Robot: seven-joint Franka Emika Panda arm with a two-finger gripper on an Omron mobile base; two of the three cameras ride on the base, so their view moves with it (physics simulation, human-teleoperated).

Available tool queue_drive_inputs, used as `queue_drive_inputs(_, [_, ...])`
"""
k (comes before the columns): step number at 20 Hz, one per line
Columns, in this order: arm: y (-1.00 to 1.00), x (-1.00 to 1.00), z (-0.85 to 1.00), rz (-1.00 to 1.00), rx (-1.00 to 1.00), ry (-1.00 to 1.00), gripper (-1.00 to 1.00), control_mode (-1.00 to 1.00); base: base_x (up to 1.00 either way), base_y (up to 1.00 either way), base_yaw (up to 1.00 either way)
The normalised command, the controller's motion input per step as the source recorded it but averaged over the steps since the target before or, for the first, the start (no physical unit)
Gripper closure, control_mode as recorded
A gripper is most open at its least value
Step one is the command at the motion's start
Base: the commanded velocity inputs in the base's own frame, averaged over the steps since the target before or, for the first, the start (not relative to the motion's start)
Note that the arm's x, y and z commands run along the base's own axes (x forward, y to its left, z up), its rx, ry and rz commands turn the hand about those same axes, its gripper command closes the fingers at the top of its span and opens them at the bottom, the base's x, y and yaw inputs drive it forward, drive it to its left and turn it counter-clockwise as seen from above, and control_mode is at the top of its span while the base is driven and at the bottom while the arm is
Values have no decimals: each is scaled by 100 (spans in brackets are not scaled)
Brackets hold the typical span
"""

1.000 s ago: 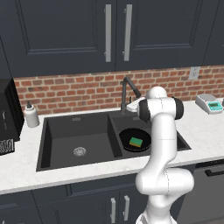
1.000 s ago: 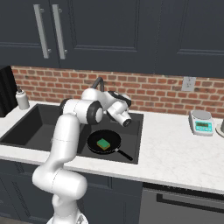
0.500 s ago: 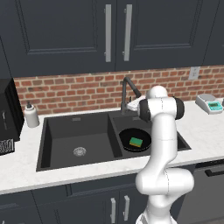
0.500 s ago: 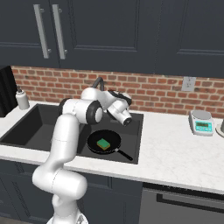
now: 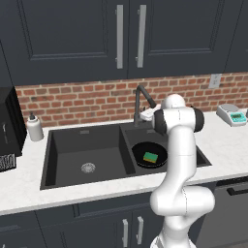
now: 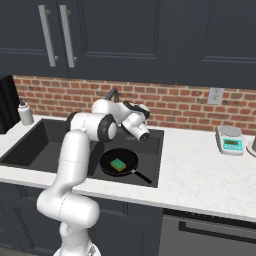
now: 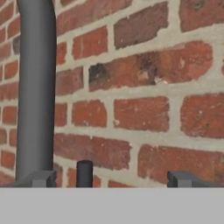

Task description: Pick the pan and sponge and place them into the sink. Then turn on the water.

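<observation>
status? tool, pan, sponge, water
Tool open, empty, up by faucet. Pan in right basin of sink, sponge in it. No water running. Nothing blocking.

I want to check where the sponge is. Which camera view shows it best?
The right base view: the sponge lies unobstructed in the pan. The left base view shows it too, close beside the arm.

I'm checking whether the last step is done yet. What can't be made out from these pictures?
- Faucet base and handle: cut off by the bottom edge in the hand view.
- Pan handle: left base view, behind the arm.
- Right basin of the sink: its drain is covered by the pan.
- Sponge underside: hidden, face down.
</observation>
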Motion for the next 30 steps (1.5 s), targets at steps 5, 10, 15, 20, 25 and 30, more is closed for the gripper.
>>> queue_drive_inputs(5, [0,4,-7,-3,0,0,-100,-100,0,0,0])
queue_drive_inputs(10, [0,20,-13,-2,0,-1,100,-100,0,0,0])
queue_drive_inputs(15, [-1,19,-24,-1,0,-4,100,-100,0,0,0])
queue_drive_inputs(20, [-21,10,-15,-3,0,-4,100,-100,0,0,0])
queue_drive_inputs(25, [-39,19,-8,-1,0,-2,100,-100,0,0,0])
queue_drive_inputs(30, [-68,4,-11,-1,-2,-2,100,-100,0,0,0])
